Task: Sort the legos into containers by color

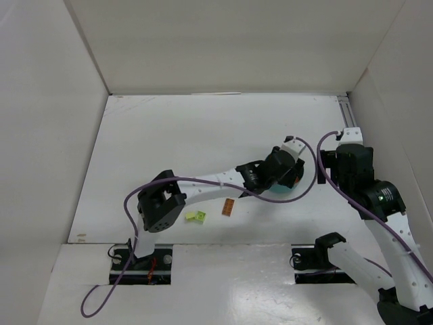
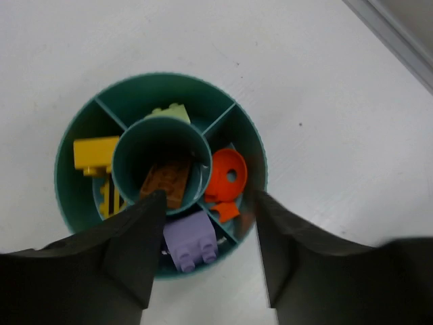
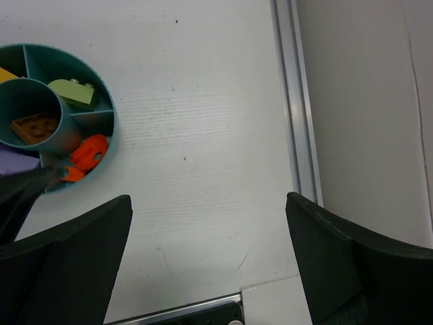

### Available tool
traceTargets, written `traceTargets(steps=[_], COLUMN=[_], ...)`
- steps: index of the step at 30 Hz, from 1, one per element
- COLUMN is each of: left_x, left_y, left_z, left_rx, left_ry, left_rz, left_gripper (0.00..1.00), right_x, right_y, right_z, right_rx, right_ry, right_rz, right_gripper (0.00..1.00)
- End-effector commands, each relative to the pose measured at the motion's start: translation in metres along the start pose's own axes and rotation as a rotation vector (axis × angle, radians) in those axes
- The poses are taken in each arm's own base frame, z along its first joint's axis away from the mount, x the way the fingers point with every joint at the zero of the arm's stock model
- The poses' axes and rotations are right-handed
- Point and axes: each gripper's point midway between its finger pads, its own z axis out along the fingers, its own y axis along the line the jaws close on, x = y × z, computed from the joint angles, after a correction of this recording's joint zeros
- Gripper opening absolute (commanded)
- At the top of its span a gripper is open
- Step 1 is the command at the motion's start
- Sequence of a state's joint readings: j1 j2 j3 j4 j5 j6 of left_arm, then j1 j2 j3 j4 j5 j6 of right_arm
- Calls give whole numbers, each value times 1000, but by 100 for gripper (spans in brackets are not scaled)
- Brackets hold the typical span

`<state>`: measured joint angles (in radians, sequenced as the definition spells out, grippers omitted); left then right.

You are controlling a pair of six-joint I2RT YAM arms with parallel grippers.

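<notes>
A lab robot cell: white table [image 1: 169, 135] walled by plain white panels [image 1: 230, 40].

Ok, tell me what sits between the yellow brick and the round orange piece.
The central cup, holding a brown brick; the left wrist view shows it.

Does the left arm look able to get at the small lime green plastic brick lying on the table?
Probably yes: the lime green brick lies uncovered near that arm's base, apart from the small orange plastic brick, and the left fingers are open and empty.
</notes>
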<state>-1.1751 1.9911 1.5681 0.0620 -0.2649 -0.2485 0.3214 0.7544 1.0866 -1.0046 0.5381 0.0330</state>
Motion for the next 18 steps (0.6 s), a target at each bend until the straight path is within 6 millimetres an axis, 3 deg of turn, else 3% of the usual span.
traceTargets(steps=[1, 3, 5, 6, 8, 11, 12, 13, 15, 18], left_x=[-56, -55, -40, -44, -33, 6, 35, 42, 58, 89], left_y=[7, 22, 39, 52, 67, 98, 109, 114, 125, 139], left_z=[-52, -77, -92, -110, -126, -155, -160, -177, -192, -219], left_rx=[21, 3, -39, -73, -118, -224, -264, -273, -317, -336], left_ry=[-132, -145, -121, -126, -112, -75, -30, -21, -27, -16], left_rz=[-136, -204, -248, -309, -367, -477, -495, -532, -633, -705], left_gripper=[57, 87, 99, 99, 99, 99, 99, 99, 99, 99], right_x=[-14, -14, -14, -21, -20, -24, -25, -25, -28, -18], right_y=[3, 6, 12, 18, 24, 28, 32, 36, 53, 83], right_z=[-5, -4, -3, -3, -2, -5, -6, -7, -8, 5], right_rx=[-34, -57, -93, -129, -159, -194, -222, -247, -334, -406], right_ry=[-52, -63, -67, -92, -95, -120, -140, -155, -167, -82], right_rz=[28, -3, -33, -39, -65, -77, -96, -113, -153, -230], right_gripper=[100, 100, 100, 100, 100, 100, 100, 100, 100, 100])
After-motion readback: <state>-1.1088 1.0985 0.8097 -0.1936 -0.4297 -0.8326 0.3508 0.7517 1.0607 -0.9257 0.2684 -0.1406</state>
